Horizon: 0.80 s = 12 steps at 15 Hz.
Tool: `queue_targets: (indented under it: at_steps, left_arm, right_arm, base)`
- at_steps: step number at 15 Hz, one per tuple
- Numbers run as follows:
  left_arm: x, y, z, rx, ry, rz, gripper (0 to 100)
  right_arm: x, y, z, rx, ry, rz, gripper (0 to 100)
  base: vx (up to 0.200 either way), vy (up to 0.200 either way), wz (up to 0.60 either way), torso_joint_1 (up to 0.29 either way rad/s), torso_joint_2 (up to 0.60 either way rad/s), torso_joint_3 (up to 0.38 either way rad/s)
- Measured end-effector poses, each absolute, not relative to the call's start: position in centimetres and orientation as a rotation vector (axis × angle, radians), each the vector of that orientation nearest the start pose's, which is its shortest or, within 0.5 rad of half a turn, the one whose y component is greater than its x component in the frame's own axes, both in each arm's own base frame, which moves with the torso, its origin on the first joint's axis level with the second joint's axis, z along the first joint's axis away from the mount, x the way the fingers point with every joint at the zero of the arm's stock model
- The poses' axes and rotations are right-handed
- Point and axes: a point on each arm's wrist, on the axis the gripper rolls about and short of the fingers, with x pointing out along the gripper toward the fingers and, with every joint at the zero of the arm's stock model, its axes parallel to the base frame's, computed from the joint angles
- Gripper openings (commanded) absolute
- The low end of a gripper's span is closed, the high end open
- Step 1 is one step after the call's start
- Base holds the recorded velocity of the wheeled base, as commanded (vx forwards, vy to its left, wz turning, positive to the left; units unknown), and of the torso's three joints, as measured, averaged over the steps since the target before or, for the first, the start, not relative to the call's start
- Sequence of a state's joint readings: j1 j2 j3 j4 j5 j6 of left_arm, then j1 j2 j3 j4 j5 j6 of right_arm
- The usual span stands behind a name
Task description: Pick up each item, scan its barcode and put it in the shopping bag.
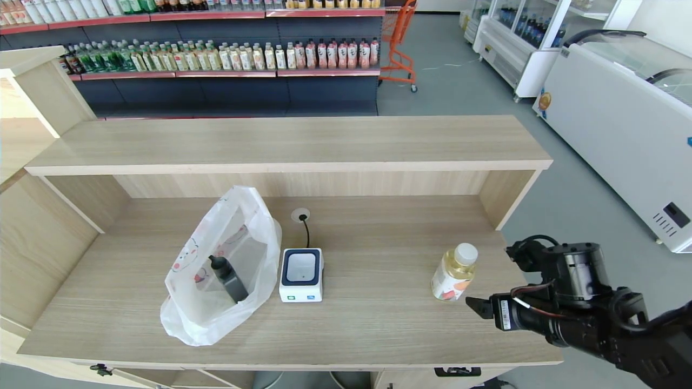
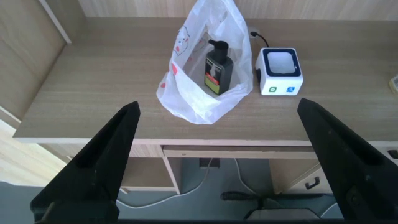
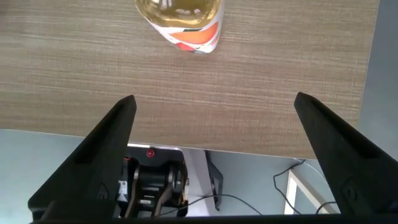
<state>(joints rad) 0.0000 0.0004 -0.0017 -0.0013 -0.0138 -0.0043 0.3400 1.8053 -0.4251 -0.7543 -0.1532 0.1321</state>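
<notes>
Scanner [image 1: 301, 274] one, bag [image 1: 186, 324] one, black bottle [image 1: 228, 278] one, yellow bottle [image 1: 455, 272] one; left tool [image 2: 219, 109], right tool [image 3: 216, 101] apart.

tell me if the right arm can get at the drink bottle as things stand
Probably yes: the right gripper is open and close to the bottle, which stands alone on the counter with nothing between them.

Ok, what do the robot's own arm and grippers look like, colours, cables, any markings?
The right arm is black, built of rounded cylindrical housings, with black cables looping over it, thin red and white wires, and a white printed label near the wrist. The left gripper and right gripper each have two matte black, flat fingers tapering toward the tips.
</notes>
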Motion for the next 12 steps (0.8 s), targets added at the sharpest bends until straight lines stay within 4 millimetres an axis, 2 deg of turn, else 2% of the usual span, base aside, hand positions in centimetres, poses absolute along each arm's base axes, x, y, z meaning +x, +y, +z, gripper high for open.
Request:
queue_targets:
  at_steps: [4, 12]
  left_arm:
    - [-2.3, 0.0, 7.6, -0.004, -0.003, -0.014, 100]
    - [-2.3, 0.0, 7.6, -0.004, -0.003, -0.014, 100]
  right_arm:
    - [25.9, 9.2, 5.1, -0.034, 0.578, 0.161, 100]
    - [28.1, 10.4, 2.7, -0.188, 0.396, 0.227, 100]
  base:
    - [0.000, 0.000, 0.00, 0.000, 0.00, 0.000]
    - [0.000, 0.000, 0.00, 0.000, 0.00, 0.000]
